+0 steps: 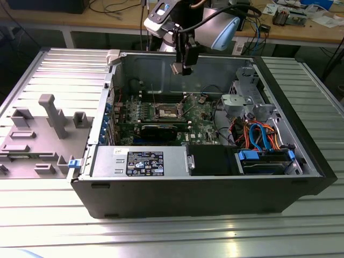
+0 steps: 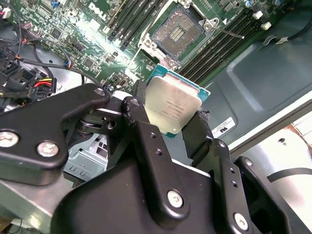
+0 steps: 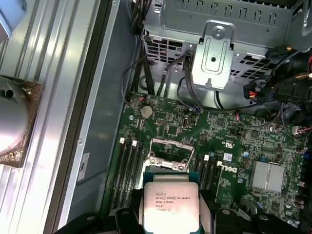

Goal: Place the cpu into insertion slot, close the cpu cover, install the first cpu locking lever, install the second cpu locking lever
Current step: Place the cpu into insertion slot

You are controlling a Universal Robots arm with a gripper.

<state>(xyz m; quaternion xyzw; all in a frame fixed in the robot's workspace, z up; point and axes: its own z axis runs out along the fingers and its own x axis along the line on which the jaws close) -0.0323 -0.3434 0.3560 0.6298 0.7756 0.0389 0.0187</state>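
**Carrying the cpu (image 2: 173,105) above the open case (image 1: 161,194)**

The insertion slot (image 1: 165,112) lies bared on the motherboard (image 1: 200,115); slightly toward the exterior view's right and well above it, the gripper (image 1: 184,66) clamps the cpu by opposite edges, presumably sparing its underside.

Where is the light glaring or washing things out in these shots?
Second wrist view: white glare burns out the motherboard near the insertion slot, and the cpu shines; first wrist view: the ribbed table gleams pale; exterior view: the case looks dim inside.
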